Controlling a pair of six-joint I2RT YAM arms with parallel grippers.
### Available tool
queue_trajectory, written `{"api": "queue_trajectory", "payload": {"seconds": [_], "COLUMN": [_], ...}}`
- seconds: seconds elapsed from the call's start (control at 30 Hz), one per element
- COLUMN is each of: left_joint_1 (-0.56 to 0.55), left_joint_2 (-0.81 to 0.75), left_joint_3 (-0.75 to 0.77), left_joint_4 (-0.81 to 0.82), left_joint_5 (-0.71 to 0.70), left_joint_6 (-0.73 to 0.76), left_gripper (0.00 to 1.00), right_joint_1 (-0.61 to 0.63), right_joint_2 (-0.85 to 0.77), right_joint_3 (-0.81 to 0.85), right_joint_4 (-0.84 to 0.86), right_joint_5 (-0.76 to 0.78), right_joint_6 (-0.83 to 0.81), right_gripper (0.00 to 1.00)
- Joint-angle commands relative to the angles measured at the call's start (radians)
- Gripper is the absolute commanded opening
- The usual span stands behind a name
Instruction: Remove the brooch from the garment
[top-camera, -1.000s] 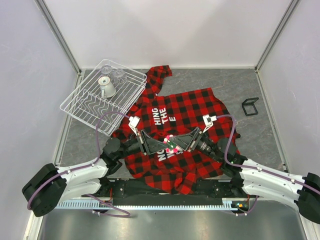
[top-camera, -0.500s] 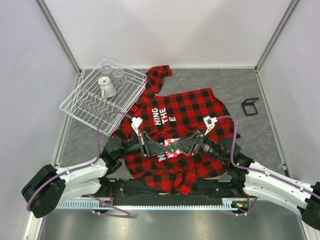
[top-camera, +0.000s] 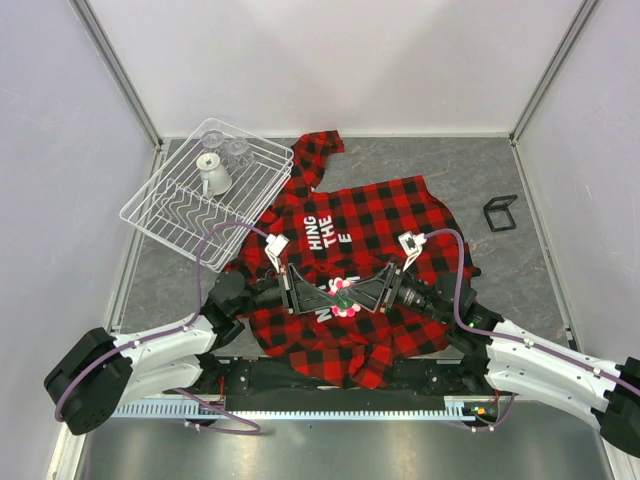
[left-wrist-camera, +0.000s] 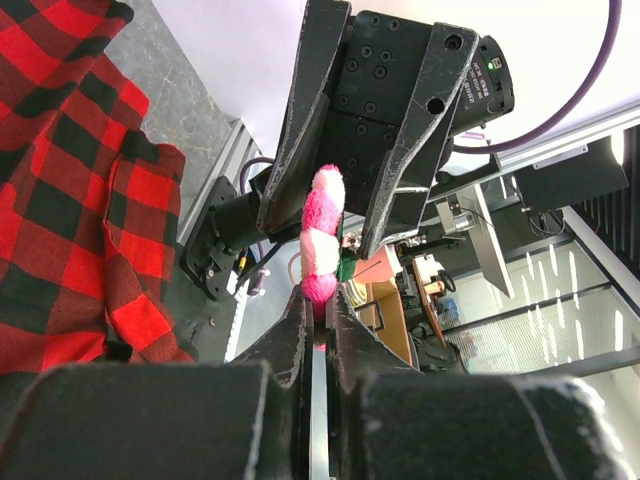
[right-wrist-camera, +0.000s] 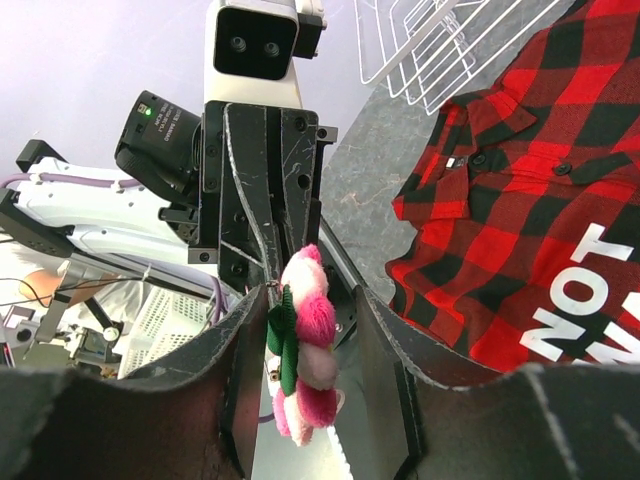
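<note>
Overhead, the brooch (left-wrist-camera: 322, 235) is mostly hidden; edge-on, fuzzy pink petals, green bit. Left gripper (left-wrist-camera: 318, 298) pinches it; right gripper (right-wrist-camera: 310, 296) gapes around.

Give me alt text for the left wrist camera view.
A pink flower brooch, seen edge-on, is pinched in the left tool, with the right tool open around it. The red-and-black plaid garment lies at the left.

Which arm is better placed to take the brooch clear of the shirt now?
Left, most likely. The left gripper has its fingers closed on the lower edge of the brooch, while the right gripper has its fingers open on either side of it, not visibly clamping it.
</note>
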Motion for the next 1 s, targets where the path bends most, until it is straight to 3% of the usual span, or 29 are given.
{"api": "queue_trajectory", "payload": {"seconds": [0.0, 0.2, 0.4, 0.67, 0.83, 0.87, 0.97], "left_joint_1": [0.009, 0.017, 0.018, 0.02, 0.02, 0.02, 0.018], "left_joint_2": [0.004, 0.007, 0.012, 0.009, 0.007, 0.006, 0.004], "left_joint_3": [0.037, 0.037, 0.047, 0.056, 0.068, 0.07, 0.059], "left_joint_4": [0.035, 0.032, 0.035, 0.029, 0.025, 0.023, 0.037], "left_joint_5": [0.025, 0.029, 0.036, 0.042, 0.041, 0.041, 0.029], "left_joint_6": [0.023, 0.025, 0.023, 0.02, 0.017, 0.016, 0.002], "left_gripper": [0.02, 0.02, 0.02, 0.02, 0.02, 0.02, 0.22], "right_joint_1": [-0.008, -0.008, -0.008, -0.008, -0.008, -0.009, -0.009], "right_joint_2": [-0.025, -0.028, -0.017, -0.003, 0.009, 0.011, 0.012], "right_joint_3": [0.022, 0.005, 0.006, 0.006, 0.006, 0.005, -0.018], "right_joint_4": [0.032, 0.048, 0.051, 0.059, 0.071, 0.086, 0.15], "right_joint_5": [-0.023, -0.04, -0.045, -0.049, -0.055, -0.049, -0.014], "right_joint_6": [-0.001, 0.008, 0.004, 0.004, 0.008, 0.01, 0.045], "right_gripper": [0.47, 0.47, 0.38, 0.22, 0.0, 0.0, 0.0]}}
